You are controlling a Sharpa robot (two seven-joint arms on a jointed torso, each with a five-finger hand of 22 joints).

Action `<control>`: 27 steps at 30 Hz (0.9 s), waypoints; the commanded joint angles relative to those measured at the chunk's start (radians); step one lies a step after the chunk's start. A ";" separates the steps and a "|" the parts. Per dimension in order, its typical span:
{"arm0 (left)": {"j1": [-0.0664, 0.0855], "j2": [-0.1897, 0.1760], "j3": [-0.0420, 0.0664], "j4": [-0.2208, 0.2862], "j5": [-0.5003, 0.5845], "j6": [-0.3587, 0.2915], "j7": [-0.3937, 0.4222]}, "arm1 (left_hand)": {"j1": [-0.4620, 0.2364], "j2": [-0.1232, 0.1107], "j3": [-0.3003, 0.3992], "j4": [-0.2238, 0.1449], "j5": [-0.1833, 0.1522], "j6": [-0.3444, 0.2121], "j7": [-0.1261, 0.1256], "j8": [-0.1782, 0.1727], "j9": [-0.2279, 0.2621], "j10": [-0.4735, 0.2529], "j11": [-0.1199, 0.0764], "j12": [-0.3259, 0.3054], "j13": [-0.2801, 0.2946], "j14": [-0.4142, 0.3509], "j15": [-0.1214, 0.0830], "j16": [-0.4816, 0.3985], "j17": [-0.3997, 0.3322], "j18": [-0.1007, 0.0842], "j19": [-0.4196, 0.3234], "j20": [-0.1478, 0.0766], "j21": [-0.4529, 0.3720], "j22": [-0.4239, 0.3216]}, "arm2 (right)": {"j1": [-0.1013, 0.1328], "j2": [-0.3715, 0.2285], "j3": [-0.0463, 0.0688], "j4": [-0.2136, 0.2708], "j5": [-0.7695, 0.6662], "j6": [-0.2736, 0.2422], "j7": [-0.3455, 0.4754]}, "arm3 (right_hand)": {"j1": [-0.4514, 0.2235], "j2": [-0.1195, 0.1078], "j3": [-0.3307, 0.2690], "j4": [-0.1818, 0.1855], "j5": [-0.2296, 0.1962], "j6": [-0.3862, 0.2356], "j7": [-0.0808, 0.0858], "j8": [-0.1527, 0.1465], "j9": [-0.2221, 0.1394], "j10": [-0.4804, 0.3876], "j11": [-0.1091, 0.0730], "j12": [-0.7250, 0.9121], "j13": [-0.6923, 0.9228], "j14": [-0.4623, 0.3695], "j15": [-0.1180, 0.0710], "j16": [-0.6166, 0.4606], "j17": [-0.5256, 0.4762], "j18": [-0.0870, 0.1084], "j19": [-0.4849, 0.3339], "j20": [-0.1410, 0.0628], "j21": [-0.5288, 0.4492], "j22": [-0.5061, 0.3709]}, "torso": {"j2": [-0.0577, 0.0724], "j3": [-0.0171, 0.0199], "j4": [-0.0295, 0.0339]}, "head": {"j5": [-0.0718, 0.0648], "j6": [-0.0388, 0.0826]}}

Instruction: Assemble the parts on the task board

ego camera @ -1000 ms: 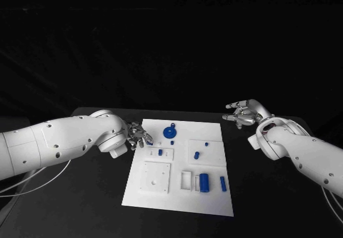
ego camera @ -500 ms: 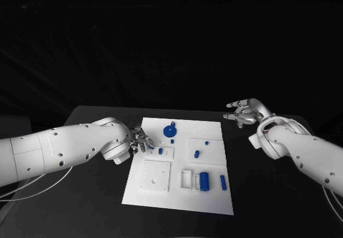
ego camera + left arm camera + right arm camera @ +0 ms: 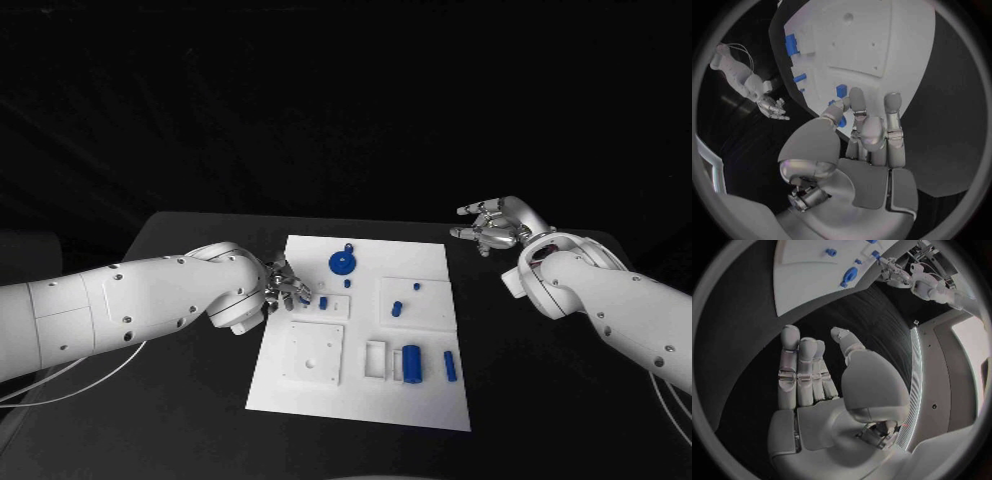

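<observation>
Bench [image 3: 188, 400]: black, matte top, rounded far corners. Backdrop [image 3: 346, 100]: uniformly black behind the bench, unlit. Right wrist view: pale wall panel [image 3: 970, 355] with thin bright strip [image 3: 916, 375].

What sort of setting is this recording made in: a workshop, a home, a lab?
Most likely a robot test lab or demo bench. A white task board with small blue parts lies on a black table against a dark backdrop, and the left hand holds a small blue part, the right hand nothing.
</observation>
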 commanded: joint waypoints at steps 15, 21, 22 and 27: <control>-0.009 0.010 0.000 -0.015 -0.062 0.031 -0.004 | 0.006 0.009 0.009 -0.019 0.007 0.079 -0.069 0.004 0.273 0.047 -0.008 0.004 -0.005 0.005 0.001 0.005 -0.001 0.019 0.003 0.004 0.009 0.019 | 0.000 0.000 0.001 0.000 0.000 0.012 0.005 | -0.009 0.001 0.005 0.000 0.003 -0.004 0.003 -0.004 0.001 -0.001 0.004 -0.005 -0.001 0.000 -0.003 -0.004 -0.002 0.013 0.030 -0.002 -0.003 0.026 | 0.000 -0.0001 0.0000 | -0.002 -0.003; -0.010 0.008 0.000 -0.016 -0.064 0.040 -0.007 | 0.006 0.009 0.009 -0.019 0.007 0.079 -0.069 0.004 0.273 0.047 -0.008 0.004 -0.005 0.005 0.001 0.005 -0.001 0.019 0.003 0.004 0.009 0.019 | 0.000 0.000 0.001 0.000 0.000 0.012 0.005 | -0.009 0.001 0.005 0.000 0.005 -0.003 0.003 -0.004 0.001 -0.001 0.003 -0.005 -0.001 0.000 -0.003 -0.004 -0.002 0.013 0.030 -0.002 -0.003 0.026 | 0.000 -0.0001 0.0007 | -0.002 -0.003; -0.011 0.008 0.000 -0.016 -0.064 0.041 -0.007 | 0.006 0.009 0.009 -0.019 0.007 0.079 -0.069 0.004 0.273 0.047 -0.008 0.004 -0.005 0.005 0.001 0.005 -0.001 0.019 0.003 0.004 0.009 0.019 | 0.000 0.000 0.001 0.000 0.000 0.013 0.005 | -0.009 0.001 0.005 0.000 0.005 -0.003 0.003 -0.004 0.001 -0.001 0.003 -0.005 -0.001 0.000 -0.003 -0.004 -0.002 0.013 0.030 -0.002 -0.003 0.026 | 0.000 0.0001 0.0007 | -0.002 -0.003; -0.013 0.008 0.000 -0.017 -0.065 0.048 -0.008 | 0.006 0.009 0.009 -0.019 0.007 0.079 -0.069 0.004 0.273 0.047 -0.008 0.004 -0.005 0.005 0.001 0.005 -0.001 0.019 0.003 0.004 0.009 0.019 | -0.001 0.000 0.001 0.000 0.000 0.014 0.005 | -0.009 0.001 0.005 0.000 0.005 -0.003 0.003 -0.004 0.001 -0.001 0.003 -0.005 -0.001 0.000 -0.003 -0.004 -0.002 0.013 0.030 -0.002 -0.003 0.026 | 0.000 0.0001 0.0005 | -0.002 -0.004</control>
